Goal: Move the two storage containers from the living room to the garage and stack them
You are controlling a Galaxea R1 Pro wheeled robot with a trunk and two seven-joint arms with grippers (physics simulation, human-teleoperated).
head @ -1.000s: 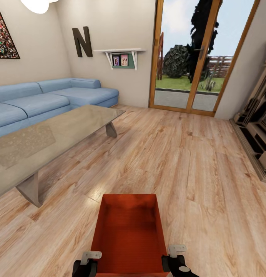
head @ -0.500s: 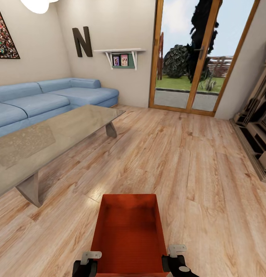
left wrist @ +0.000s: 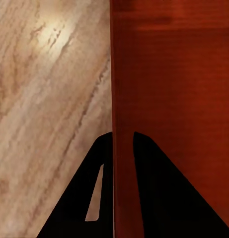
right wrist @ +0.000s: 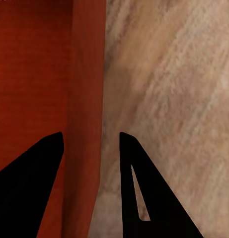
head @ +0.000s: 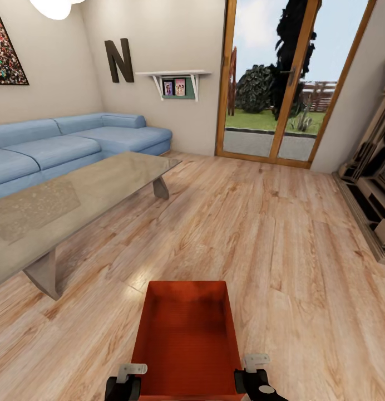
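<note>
The storage container (head: 186, 340) hangs over the living-room wood floor (head: 281, 250), with the left hand (left wrist: 123, 141) clamped on 1 side wall and the right hand (right wrist: 92, 141) straddling the other, seemingly not yet closed, to carry it level.

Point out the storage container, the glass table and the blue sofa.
storage container (head: 184, 334), head view, on its inner floor.
glass table (head: 75, 200), head view, on its glass top.
blue sofa (head: 59, 147), head view, on a seat cushion.
</note>
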